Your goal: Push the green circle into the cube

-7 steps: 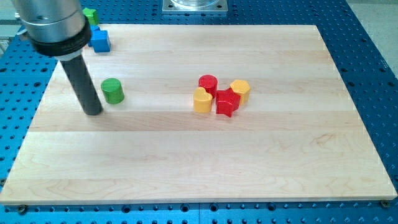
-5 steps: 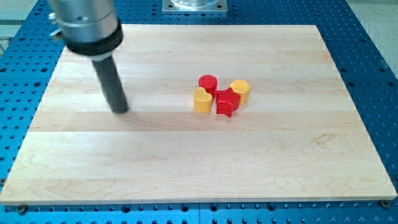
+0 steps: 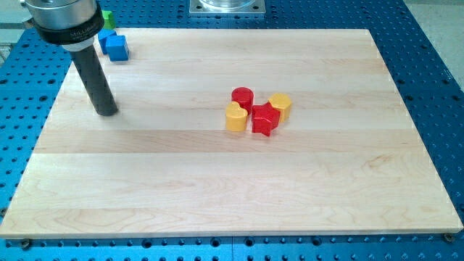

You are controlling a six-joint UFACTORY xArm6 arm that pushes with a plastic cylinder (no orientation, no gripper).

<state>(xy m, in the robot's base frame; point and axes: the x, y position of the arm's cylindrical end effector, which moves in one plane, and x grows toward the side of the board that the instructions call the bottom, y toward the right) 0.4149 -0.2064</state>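
green circle not visible; my tip (image 3: 106, 112) below blue cube (image 3: 115, 46).

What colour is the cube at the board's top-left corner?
Blue. The cube shows in the camera view, up from my tip.

A red cylinder (image 3: 242, 96), a yellow heart-shaped block (image 3: 235, 116), a red star-like block (image 3: 264, 119) and a yellow hexagonal block (image 3: 280, 104) huddle together near the middle of the wooden board (image 3: 290, 188), which lies on a blue perforated table (image 3: 435, 65).
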